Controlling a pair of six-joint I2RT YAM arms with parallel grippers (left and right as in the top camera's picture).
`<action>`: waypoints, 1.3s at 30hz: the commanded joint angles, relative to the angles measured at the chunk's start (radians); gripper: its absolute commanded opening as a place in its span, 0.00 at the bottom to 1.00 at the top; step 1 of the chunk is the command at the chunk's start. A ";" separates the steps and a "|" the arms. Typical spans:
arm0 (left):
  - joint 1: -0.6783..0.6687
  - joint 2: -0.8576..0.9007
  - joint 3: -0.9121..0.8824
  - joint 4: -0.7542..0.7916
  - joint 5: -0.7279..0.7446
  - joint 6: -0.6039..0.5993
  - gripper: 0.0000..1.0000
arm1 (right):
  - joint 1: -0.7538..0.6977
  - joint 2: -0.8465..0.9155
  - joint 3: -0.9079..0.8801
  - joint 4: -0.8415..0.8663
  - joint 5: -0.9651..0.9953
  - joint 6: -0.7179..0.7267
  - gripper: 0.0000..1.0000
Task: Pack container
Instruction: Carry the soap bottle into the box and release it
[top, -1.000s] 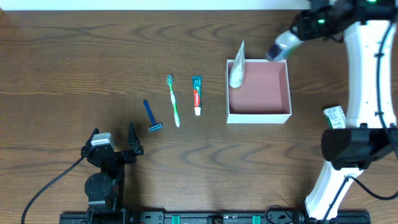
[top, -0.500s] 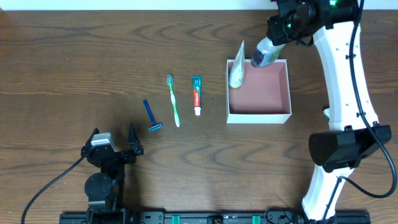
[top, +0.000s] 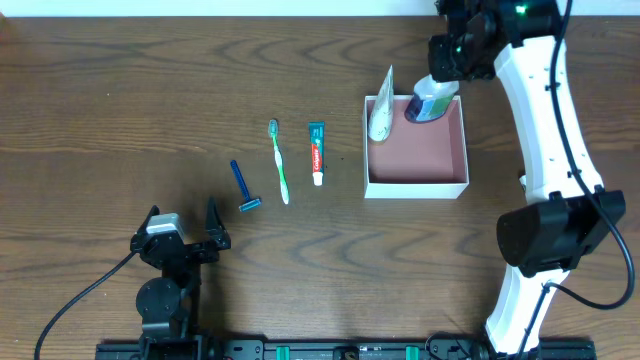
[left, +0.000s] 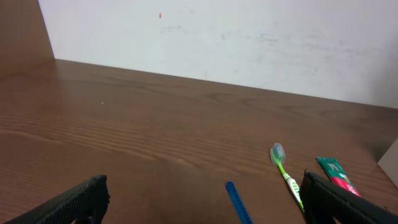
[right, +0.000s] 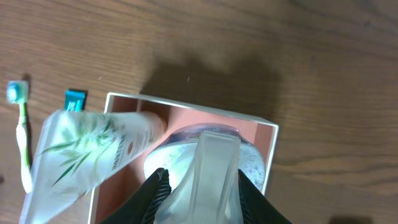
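Observation:
The container (top: 416, 187), white outside and pink inside, stands right of centre; it also shows in the right wrist view (right: 186, 109). A white tube with green leaf print (top: 380, 112) (right: 87, 149) leans on its left wall. My right gripper (top: 440, 75) (right: 202, 186) is shut on a clear bottle with a white cap, held over the container's back part. A green toothbrush (top: 279, 160), a small toothpaste (top: 317, 152) and a blue razor (top: 242, 186) lie left of it. My left gripper (top: 182, 232) (left: 202, 196) is open and empty near the front edge.
The left wrist view shows the razor handle (left: 238, 202), toothbrush (left: 283, 171) and toothpaste (left: 336, 174) ahead, with a white wall (left: 217, 37) behind the table. The right arm (top: 540, 110) spans the table's right side.
My right gripper has carried the clear bottle left and forward, from beyond the container's back right corner to over its back part. The left arm has not moved.

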 joint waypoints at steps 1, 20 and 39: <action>0.005 -0.004 -0.024 -0.031 -0.011 0.014 0.98 | 0.003 -0.020 -0.048 0.050 0.003 0.066 0.28; 0.005 -0.004 -0.024 -0.031 -0.011 0.014 0.98 | 0.008 -0.017 -0.246 0.230 -0.012 0.151 0.32; 0.005 -0.004 -0.024 -0.031 -0.011 0.014 0.98 | 0.042 -0.017 -0.254 0.247 -0.013 0.150 0.46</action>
